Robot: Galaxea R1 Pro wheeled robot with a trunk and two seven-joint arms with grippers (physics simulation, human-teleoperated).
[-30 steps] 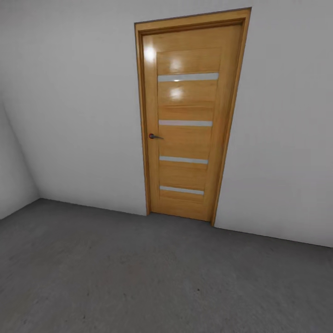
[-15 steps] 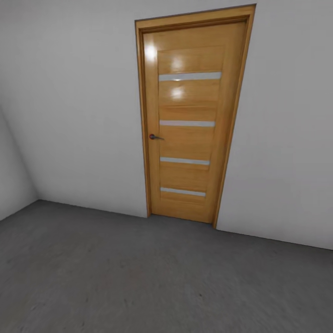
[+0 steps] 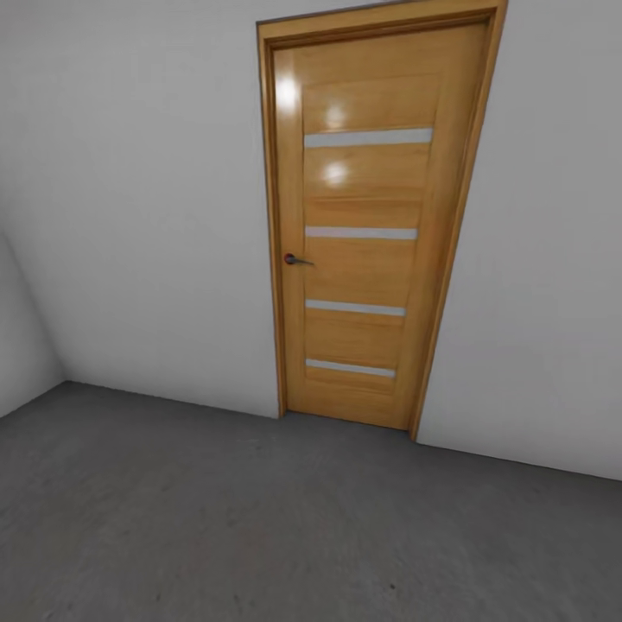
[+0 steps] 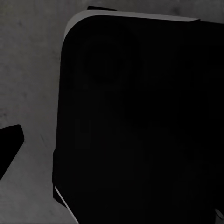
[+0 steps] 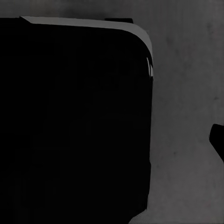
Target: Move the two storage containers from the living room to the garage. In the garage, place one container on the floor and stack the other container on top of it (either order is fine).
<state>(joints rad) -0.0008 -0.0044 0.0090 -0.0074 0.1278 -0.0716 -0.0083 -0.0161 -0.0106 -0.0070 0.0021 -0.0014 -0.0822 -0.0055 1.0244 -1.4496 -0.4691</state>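
The two storage containers are out of view, and so is the living room. I am in the garage, facing a pale grey wall (image 3: pixel 147 216) over the dark grey concrete floor (image 3: pixel 259 527). In the left wrist view a dark pointed tip (image 4: pixel 9 144), perhaps a finger, sticks out over the floor (image 4: pixel 28 70) beside a big black rounded body (image 4: pixel 140 121). The right wrist view has a similar dark tip (image 5: pixel 218 142) beside a black body (image 5: pixel 74 121) over the floor (image 5: pixel 186 93). I cannot tell whether either gripper is open or shut.
A closed light wooden door (image 3: pixel 371 225) with four pale horizontal strips and a small handle (image 3: pixel 295 259) stands straight ahead in a wooden frame. A second wall (image 3: pixel 22 345) meets the first at the left corner.
The whole head view has shifted: the door now looks larger and closer and sits slightly further right, so the camera has moved toward it.
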